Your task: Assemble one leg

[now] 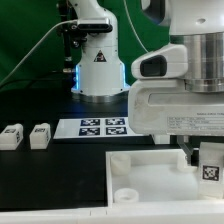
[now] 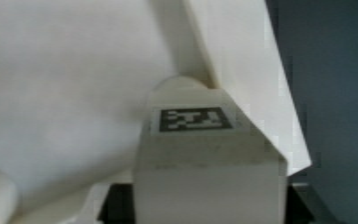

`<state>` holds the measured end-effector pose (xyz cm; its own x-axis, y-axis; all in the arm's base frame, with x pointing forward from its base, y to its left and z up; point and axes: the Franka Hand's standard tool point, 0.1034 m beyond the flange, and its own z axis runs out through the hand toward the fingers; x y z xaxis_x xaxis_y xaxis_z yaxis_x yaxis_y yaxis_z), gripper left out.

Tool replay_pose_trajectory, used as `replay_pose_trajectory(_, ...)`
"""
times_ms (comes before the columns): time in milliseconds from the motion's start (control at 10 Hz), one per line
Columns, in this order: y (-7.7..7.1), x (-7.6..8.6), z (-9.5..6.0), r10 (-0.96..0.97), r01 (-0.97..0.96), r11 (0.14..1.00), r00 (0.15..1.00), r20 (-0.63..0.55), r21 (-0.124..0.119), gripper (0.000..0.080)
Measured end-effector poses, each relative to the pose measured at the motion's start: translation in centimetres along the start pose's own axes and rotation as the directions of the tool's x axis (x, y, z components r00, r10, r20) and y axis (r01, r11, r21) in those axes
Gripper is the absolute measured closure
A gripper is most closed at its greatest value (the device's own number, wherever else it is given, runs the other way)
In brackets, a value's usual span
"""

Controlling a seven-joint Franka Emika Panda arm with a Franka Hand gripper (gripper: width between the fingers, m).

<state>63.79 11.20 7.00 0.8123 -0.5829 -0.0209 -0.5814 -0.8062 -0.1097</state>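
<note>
My gripper is shut on a leg, a small white block with a black-and-white tag, and holds it over the right edge of the large white panel. In the wrist view the leg stands between the jaws of the gripper, tag facing the camera. The panel lies behind it, its edge running close beside the leg. Whether the leg touches the panel cannot be told. Two more legs lie on the dark table at the exterior view's left.
The marker board lies flat behind the panel. The arm's base stands at the back with cables beside it. A round socket shows at the panel's near left corner. Dark table lies beyond the panel's edge.
</note>
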Motion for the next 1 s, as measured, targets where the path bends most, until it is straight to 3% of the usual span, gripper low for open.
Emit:
replay_pose_trajectory(200,0.24,0.06,0.02,0.299,-0.299,0.954,0.954,0.002,0.001,0.0505)
replay_pose_trajectory(500,0.65,-0.11,0.04,0.637,-0.639,0.769,0.769,0.052,0.025,0.0505)
replay_pose_trajectory(600,0.85,-0.36,0.06,0.786,-0.791,0.61,0.612,0.086,0.049,0.0504)
replay_pose_trajectory(700,0.85,-0.55,0.04,0.814,-0.819,0.571,0.574,0.092,0.057,0.0504)
replay_pose_trajectory(800,0.85,-0.55,0.07,0.79,-0.795,0.604,0.607,0.09,0.059,0.0504)
replay_pose_trajectory(900,0.84,-0.6,0.12,0.774,-0.779,0.624,0.627,0.089,0.06,0.0434)
replay_pose_trajectory(1000,0.79,-0.69,0.16,0.771,-0.776,0.628,0.63,0.089,0.06,0.025)
